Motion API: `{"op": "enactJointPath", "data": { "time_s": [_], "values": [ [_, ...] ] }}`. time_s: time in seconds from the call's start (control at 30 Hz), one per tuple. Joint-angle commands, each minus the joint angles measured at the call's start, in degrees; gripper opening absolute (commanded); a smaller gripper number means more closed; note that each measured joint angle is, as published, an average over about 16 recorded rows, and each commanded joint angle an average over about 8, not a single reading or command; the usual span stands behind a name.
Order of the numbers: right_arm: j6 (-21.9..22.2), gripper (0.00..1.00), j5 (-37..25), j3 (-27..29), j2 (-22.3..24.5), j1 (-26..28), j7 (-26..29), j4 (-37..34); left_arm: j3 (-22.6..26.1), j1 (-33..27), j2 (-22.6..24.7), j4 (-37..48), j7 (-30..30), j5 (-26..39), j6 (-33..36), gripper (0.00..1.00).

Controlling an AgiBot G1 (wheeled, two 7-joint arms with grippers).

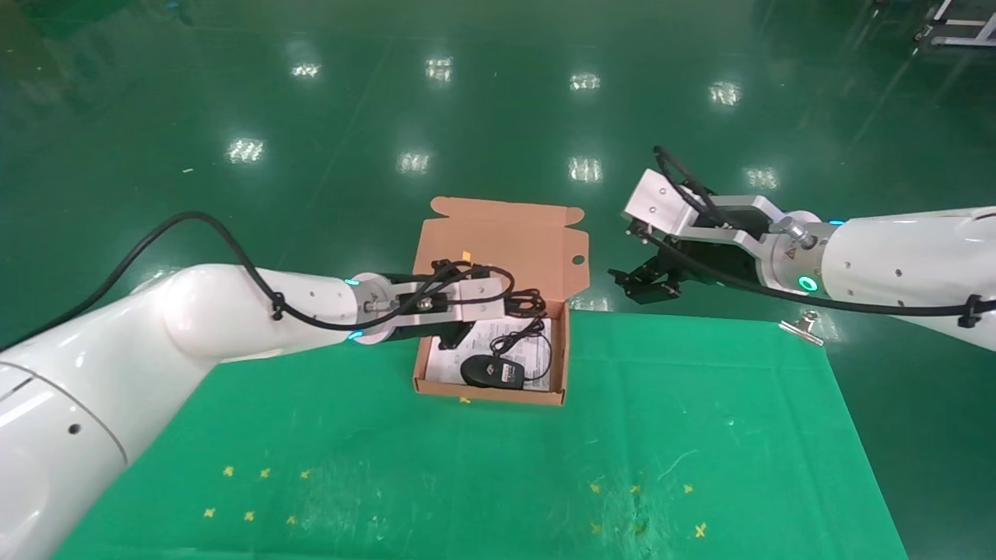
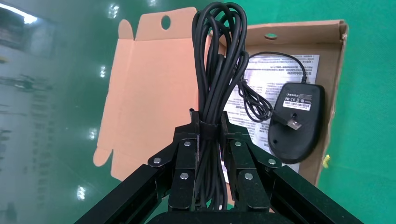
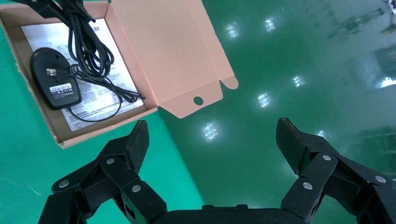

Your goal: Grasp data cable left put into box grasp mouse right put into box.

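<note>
The salmon-orange box (image 1: pixel 498 241) lies open at the far middle of the green mat, lid folded back. The black mouse (image 1: pixel 490 372) rests upside down on the white printed sheet (image 2: pixel 271 79) inside it, with its USB plug on its underside. My left gripper (image 1: pixel 510 305) hovers over the box's far half, shut on the bundled black data cable (image 2: pixel 219 70), whose loops hang toward the box's right side. My right gripper (image 1: pixel 646 284) is to the right of the lid, past the mat's far edge, open and holding nothing. The right wrist view shows the box (image 3: pixel 168 51), the mouse (image 3: pixel 55 79) and the cable (image 3: pixel 86 42).
A metal clip (image 1: pixel 801 327) sits at the mat's far right corner. Yellow cross marks (image 1: pixel 257 494) dot the near part of the green mat. Glossy green floor (image 1: pixel 498 117) lies beyond the table's far edge.
</note>
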Motion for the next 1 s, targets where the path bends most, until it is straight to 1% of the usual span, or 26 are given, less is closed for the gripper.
{"op": "enactJointPath", "data": {
  "time_s": [0.03, 0.5, 0.67, 0.77, 0.87, 1.0],
  "values": [
    [0.0, 1.00, -0.7, -0.1, 0.2, 0.0, 0.8, 0.5, 0.6, 0.0, 0.0, 0.1, 0.2, -1.1, 0.0, 1.00],
    [0.1, 1.00, -0.4, 0.0, 0.0, 0.1, 0.5, 0.1, 0.2, 0.0, -0.5, -0.5, 0.0, -0.7, 0.2, 1.00],
    [0.4, 1.00, -0.8, 0.4, 0.5, 0.9, 0.0, 0.8, -0.6, -2.0, -1.8, -1.5, -0.7, -1.1, -1.5, 1.00],
    [-0.5, 1.00, -1.6, 0.2, 1.0, 2.0, -0.9, 1.8, -1.3, -4.1, -2.4, -1.3, -1.4, -1.2, -3.3, 1.00],
    [-2.4, 1.00, -2.6, -0.4, 1.4, 3.2, -2.0, 3.0, -1.7, -5.8, -2.6, -0.6, -2.0, -1.1, -4.4, 1.00],
    [-4.5, 1.00, -2.9, -0.5, 1.7, 3.7, -3.0, 4.0, -2.5, -5.9, -3.3, -0.7, -2.5, -2.1, -3.9, 1.00]
  ]
}}
